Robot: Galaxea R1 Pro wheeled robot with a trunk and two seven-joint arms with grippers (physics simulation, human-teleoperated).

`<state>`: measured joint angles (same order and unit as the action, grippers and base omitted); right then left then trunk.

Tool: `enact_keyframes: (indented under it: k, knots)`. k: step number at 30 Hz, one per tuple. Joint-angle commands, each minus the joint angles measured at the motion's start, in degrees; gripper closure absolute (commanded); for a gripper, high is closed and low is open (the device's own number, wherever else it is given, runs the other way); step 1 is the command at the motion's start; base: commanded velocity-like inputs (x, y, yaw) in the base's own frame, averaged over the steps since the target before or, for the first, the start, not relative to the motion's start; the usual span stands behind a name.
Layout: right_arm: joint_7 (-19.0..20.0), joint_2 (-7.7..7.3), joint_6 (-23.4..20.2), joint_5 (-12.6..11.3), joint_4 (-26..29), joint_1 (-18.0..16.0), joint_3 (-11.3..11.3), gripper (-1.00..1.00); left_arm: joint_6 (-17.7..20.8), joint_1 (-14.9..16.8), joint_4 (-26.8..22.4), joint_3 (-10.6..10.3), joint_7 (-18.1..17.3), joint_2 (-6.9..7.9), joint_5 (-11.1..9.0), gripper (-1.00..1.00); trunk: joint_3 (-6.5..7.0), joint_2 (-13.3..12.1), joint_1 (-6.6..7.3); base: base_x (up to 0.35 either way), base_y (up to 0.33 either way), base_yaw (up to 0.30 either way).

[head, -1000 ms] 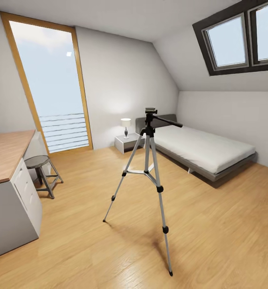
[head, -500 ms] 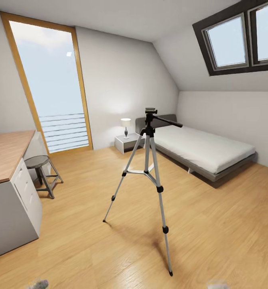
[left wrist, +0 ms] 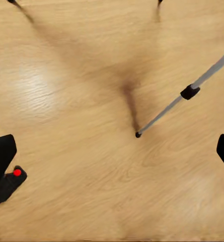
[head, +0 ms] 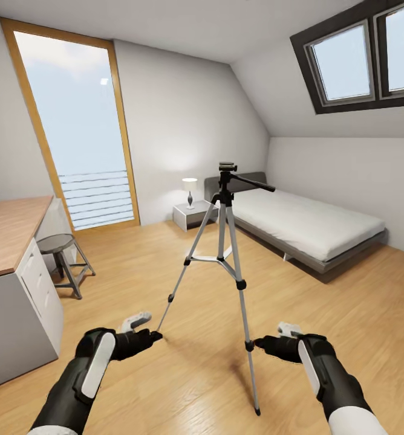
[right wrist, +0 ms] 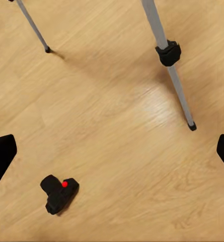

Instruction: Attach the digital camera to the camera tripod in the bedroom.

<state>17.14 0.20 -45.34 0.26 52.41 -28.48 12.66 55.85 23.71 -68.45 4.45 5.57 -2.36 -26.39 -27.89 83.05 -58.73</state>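
Observation:
The camera tripod (head: 225, 241) stands upright mid-room on the wood floor, silver legs spread and black pan head on top with nothing mounted on it. The digital camera (right wrist: 59, 193), black with a red button, lies on the floor in the right wrist view, apart from the tripod's feet; a part of the digital camera (left wrist: 10, 180) appears in the left wrist view beside one finger. My left gripper (head: 143, 330) hovers open near the tripod's left foot. My right gripper (head: 270, 339) is open beside the front leg. Both hold nothing.
A wood-topped white desk (head: 11, 254) and a grey stool (head: 61, 246) stand at the left. A low grey bed (head: 305, 226) and a nightstand with a lamp (head: 190, 208) lie behind the tripod. Bare floor spreads around the tripod's legs.
Both arms have risen from below the picture's edge into the head view, reaching forward on either side of the tripod. The tripod and the room have not shifted.

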Motion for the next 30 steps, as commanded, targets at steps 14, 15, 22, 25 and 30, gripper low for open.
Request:
enact_keyframes:
  k: [14,15,22,25,30]
  knots:
    - [0.4,1.29,-4.9,-1.5,7.6,-1.1,-0.1,-1.00,1.5,0.5,-5.2,-7.8,8.3,-5.15,0.8,-1.00,-0.08,0.0,0.00,0.000,0.000,0.000]
    - [0.5,1.31,-5.4,-1.5,7.8,-1.1,0.0,-1.00,1.5,0.5,-5.2,-8.0,8.8,-5.39,0.8,-1.00,-0.08,0.0,0.00,0.000,0.000,0.000]
    - [0.5,1.37,-6.3,-1.7,8.1,-1.1,0.0,-1.00,1.4,0.5,-5.5,-8.1,9.9,-5.66,0.7,-1.00,-0.08,0.0,0.00,0.000,0.000,0.000]
    - [0.5,1.42,-6.5,-1.7,8.0,-1.1,-0.1,-1.00,1.5,0.5,-5.6,-8.1,10.1,-5.69,0.7,-1.00,-0.08,0.0,0.00,0.000,0.000,0.000]
    - [0.5,1.45,-6.6,-1.7,8.0,-1.1,-0.1,-1.00,1.5,0.5,-5.6,-8.1,10.2,-5.71,0.7,-1.00,-0.08,0.0,0.00,0.000,0.000,0.000]
